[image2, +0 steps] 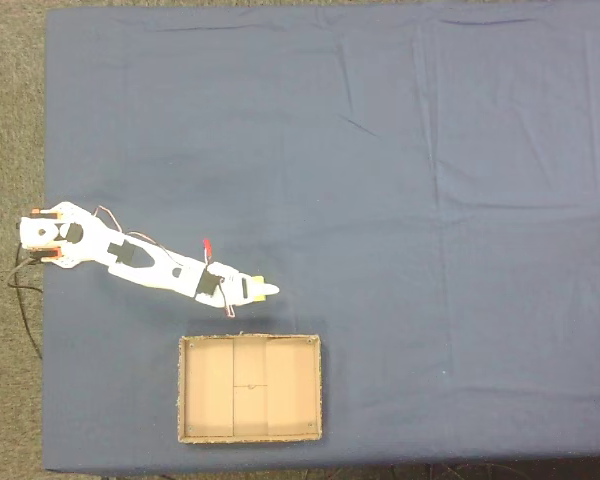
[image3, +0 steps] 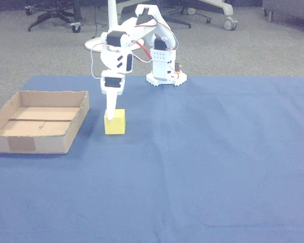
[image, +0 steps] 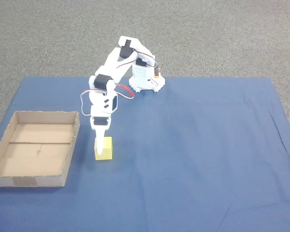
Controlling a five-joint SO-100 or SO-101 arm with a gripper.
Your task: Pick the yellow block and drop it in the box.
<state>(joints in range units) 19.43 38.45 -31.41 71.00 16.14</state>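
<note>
Resting on the blue cloth (image: 193,145) beside the box (image: 73,145): yellow block (image: 106,150), not yet delivered. Gripper (image: 100,143) at block, finger spread indiscernible; lift and drop remain.

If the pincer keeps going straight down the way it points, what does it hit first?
The yellow block. The pincer points down at its top and seems already at it; contact is unclear. Under the block is the blue cloth.
</note>
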